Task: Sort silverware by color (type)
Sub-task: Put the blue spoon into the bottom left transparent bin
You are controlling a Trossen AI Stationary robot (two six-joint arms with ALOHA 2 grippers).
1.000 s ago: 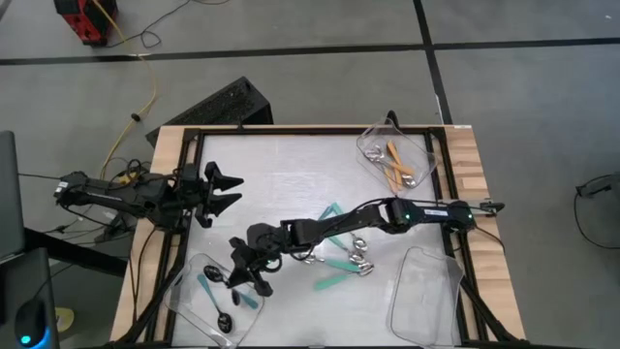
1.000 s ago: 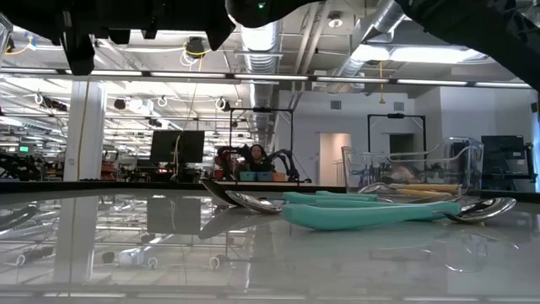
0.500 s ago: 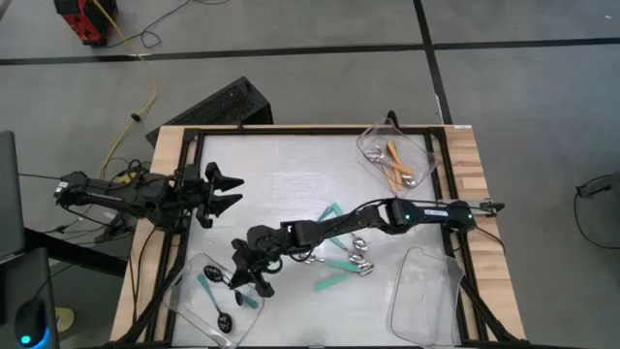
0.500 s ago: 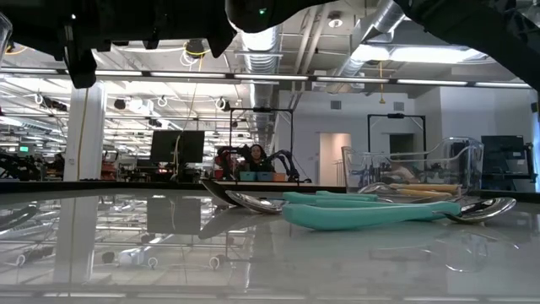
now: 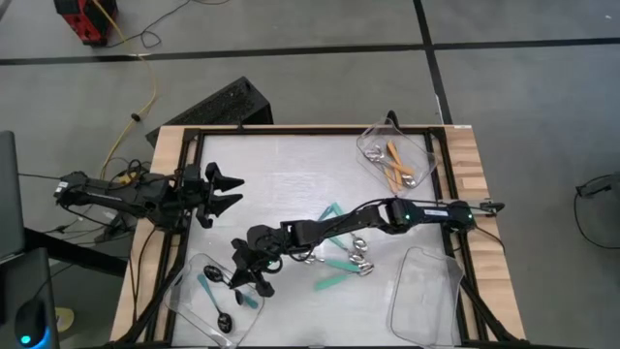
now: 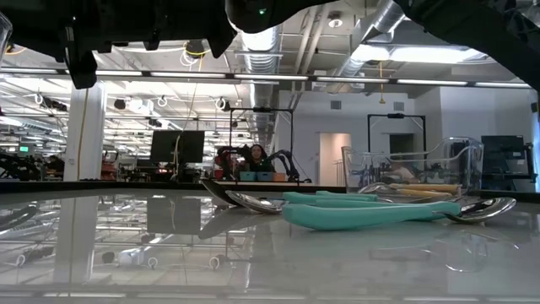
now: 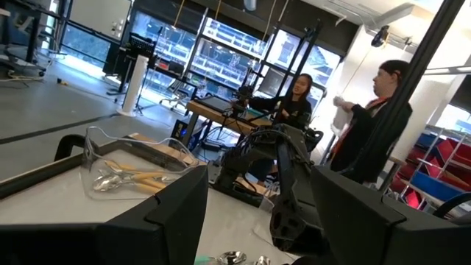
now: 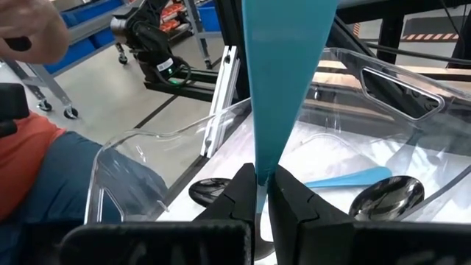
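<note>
Right gripper [image 5: 248, 274] is pinched on a blue spoon [image 8: 283, 81] over the near-left tray [image 5: 190, 274] — only its wrist view shows the grip. Left gripper [image 5: 229, 191] waits, fingers spread.

White table [image 5: 281, 165] with three clear trays [image 5: 426, 296] and loose spoons [image 5: 334, 281].
</note>
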